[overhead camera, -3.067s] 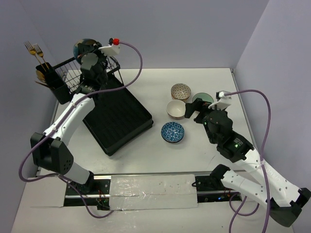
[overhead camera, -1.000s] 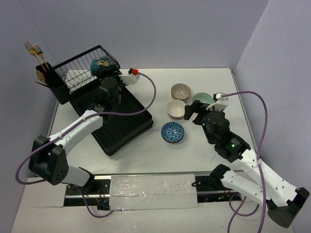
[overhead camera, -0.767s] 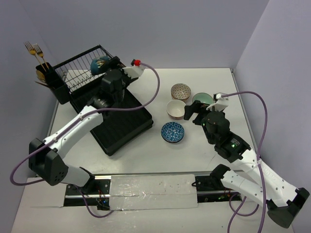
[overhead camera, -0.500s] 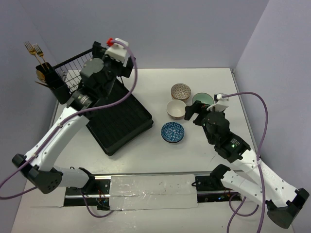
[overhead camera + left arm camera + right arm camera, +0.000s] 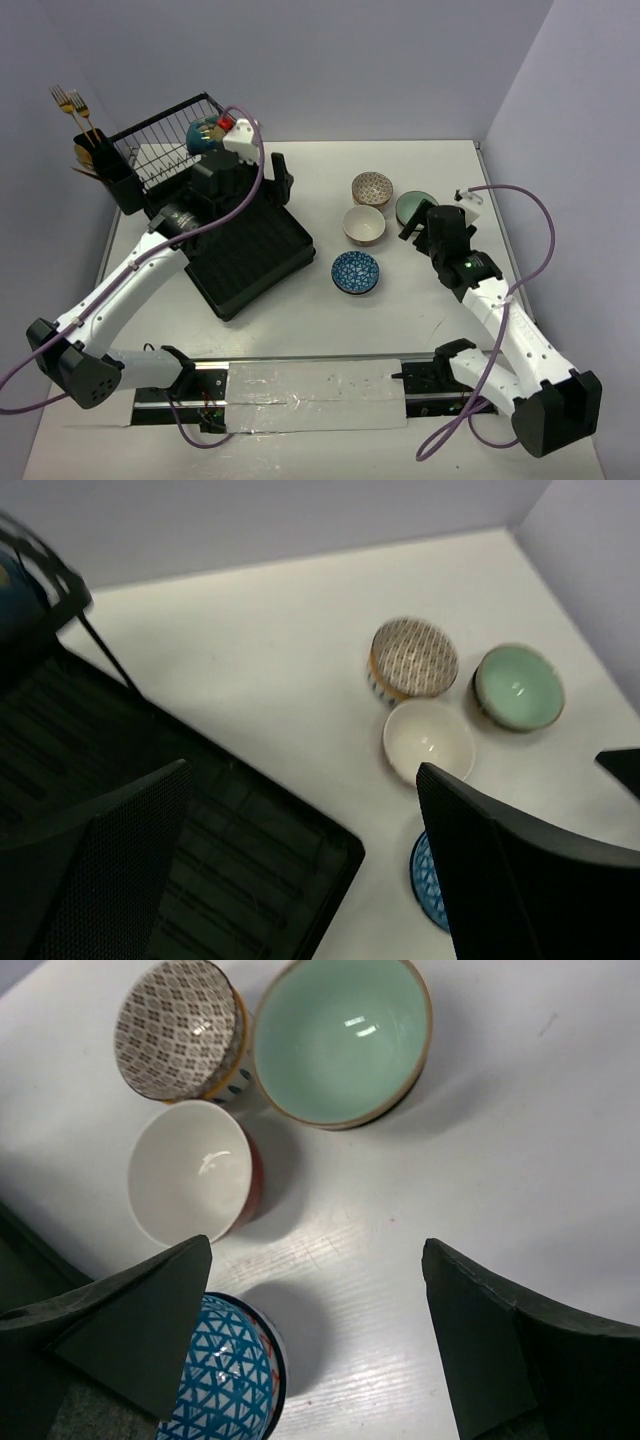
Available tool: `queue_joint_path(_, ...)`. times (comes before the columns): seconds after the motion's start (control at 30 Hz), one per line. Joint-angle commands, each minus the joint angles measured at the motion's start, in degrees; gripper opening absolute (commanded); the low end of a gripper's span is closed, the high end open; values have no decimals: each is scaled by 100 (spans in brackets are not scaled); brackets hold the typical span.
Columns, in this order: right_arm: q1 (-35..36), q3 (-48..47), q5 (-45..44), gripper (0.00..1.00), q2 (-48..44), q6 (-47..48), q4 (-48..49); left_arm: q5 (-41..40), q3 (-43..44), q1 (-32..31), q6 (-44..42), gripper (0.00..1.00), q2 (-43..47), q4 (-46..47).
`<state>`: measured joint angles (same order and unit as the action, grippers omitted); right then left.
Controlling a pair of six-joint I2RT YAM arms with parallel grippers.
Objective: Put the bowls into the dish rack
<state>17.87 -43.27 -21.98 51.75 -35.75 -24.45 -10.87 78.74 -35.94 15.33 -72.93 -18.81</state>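
The black dish rack has a wire basket [image 5: 160, 152] and a ribbed tray [image 5: 235, 245], also seen as a tray [image 5: 200, 870] in the left wrist view. A teal bowl [image 5: 203, 133] rests in the wire basket. My left gripper [image 5: 282, 177] hangs open and empty over the tray's far right corner. On the table stand a dotted beige bowl [image 5: 371, 187], a mint bowl [image 5: 414, 207], a cream bowl [image 5: 362, 225] and a blue-patterned bowl [image 5: 355, 272]. My right gripper [image 5: 420, 228] is open and empty beside them, just right of the blue-patterned bowl [image 5: 225, 1380] and the cream bowl [image 5: 190, 1185].
A black utensil cup [image 5: 98, 155] with gold forks [image 5: 70, 100] stands at the rack's far left. Walls close the table at the back and right. The right arm's cable [image 5: 530, 250] loops over the table's right side.
The left gripper has opened wide and swung from beside the teal bowl in the basket to the tray's right corner. The right arm has shifted to the right of the bowls.
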Motion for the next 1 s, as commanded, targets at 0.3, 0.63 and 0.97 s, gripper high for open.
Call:
queue_joint_path(0.3,-152,143,387,89,872,-503,98,-512,-1256,-9,198,99,226,149)
queue_joint_path(0.63,-863,-550,-61,85,1777,-978,221,-574,-1273,-18,225,99,68,26)
queue_joint_path(0.97,-1576,-1455,-96,75,2963,-1250,537,-749,-1291,-18,181,99,103,-18)
